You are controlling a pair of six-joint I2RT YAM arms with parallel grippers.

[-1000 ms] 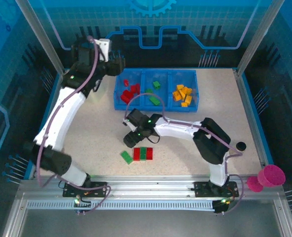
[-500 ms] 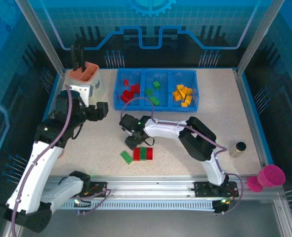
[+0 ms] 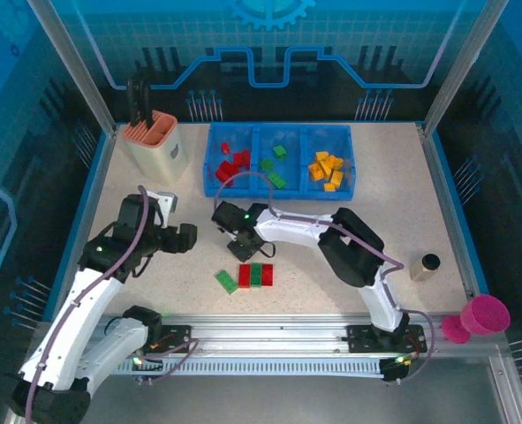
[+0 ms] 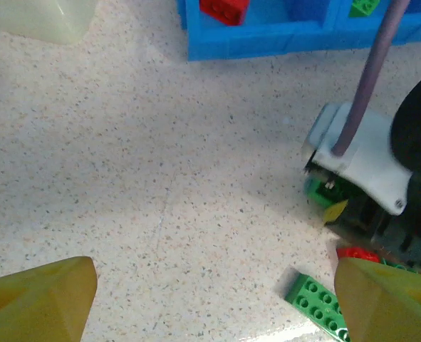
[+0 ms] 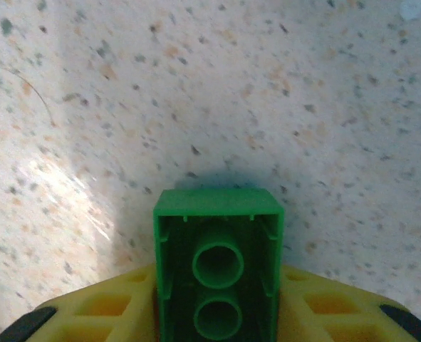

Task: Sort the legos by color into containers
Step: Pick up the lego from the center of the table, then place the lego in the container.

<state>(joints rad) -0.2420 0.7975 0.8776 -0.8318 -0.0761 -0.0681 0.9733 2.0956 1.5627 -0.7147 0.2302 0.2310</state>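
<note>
Yellow-fingered and spread wide, my left gripper (image 3: 186, 237) has nothing between its fingers (image 4: 39, 299). Half a second ago it was up beside the cream holder (image 3: 159, 150); it has since swung nearer me, over the bare table (image 3: 155, 208). Just to its right, the right gripper (image 3: 243, 251) has barely shifted (a slight nudge) and is clamped on a green lego (image 5: 219, 263), underside tubes facing its camera. Nearer me than that gripper lie a loose green brick (image 3: 226, 281) and a red-green-red row (image 3: 255, 275). The blue tray (image 3: 278, 189) sits beyond it.
</note>
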